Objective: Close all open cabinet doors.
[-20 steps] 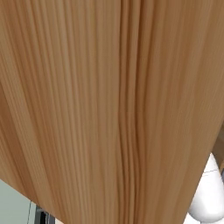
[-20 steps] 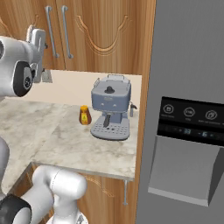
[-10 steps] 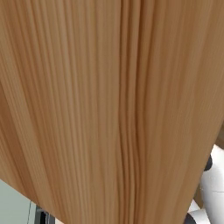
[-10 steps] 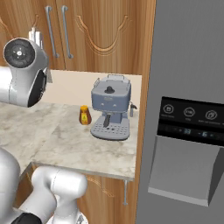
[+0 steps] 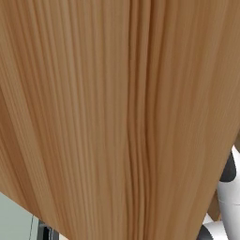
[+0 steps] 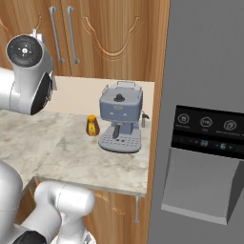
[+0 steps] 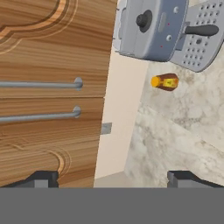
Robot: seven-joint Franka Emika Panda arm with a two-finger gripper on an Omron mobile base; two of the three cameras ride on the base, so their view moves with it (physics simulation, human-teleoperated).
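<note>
Brown wood grain, running in long vertical streaks, covers nearly the whole left base view: one of the cabinet doors (image 5: 117, 117) stands very close to that camera, with a sliver of the white arm at the lower right edge.

In the right base view, two more of these doors sit shut side by side at the upper left, each with a carved curved outline and a long silver bar handle (image 6: 71, 34). Below them lies a mottled beige stone tabletop (image 6: 81, 159) carrying a grey-blue coffee machine (image 6: 120, 116) and, just left of it, a small amber bottle (image 6: 92, 125) with a yellow label too small to read. A grey fridge (image 6: 205, 119) with a dark control panel fills the right side; its icons cannot be read.

In the hand view, rolled sideways, the hand (image 7: 112, 177) is spread wide and empty, its two dark fingertips (image 7: 41, 178) at the bottom corners. The doors lie at the left, above the left fingertip, apart from it.
</note>
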